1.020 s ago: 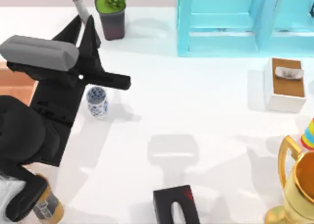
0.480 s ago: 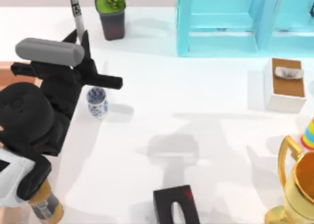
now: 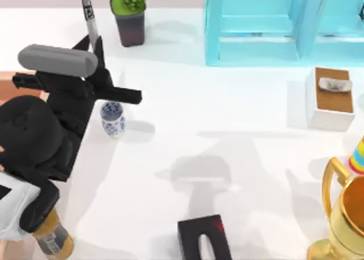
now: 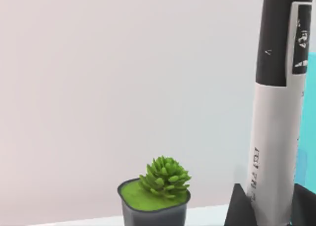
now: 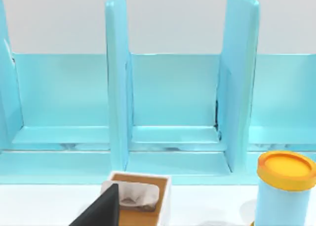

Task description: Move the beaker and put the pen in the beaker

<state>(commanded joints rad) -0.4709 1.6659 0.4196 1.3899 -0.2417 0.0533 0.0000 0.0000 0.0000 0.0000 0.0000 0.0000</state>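
Holding the pen (image 3: 89, 14) upright, the left gripper's (image 3: 94, 44) fingers clamp its lower end just behind the cup (image 3: 112, 118), presumably ready to drop it in; the right gripper (image 3: 205, 246) idles far off.

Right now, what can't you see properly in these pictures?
- Pen: its lower end is hidden in the left end effector, top view.
- Amber bottle: partly covered by the left arm, top view.
- Trophy: cut off by the picture's edge, top view.
- Right end effector: fingers cut off by the bottom edge.

Bright even light, soft shadows on the table (image 3: 239, 118)
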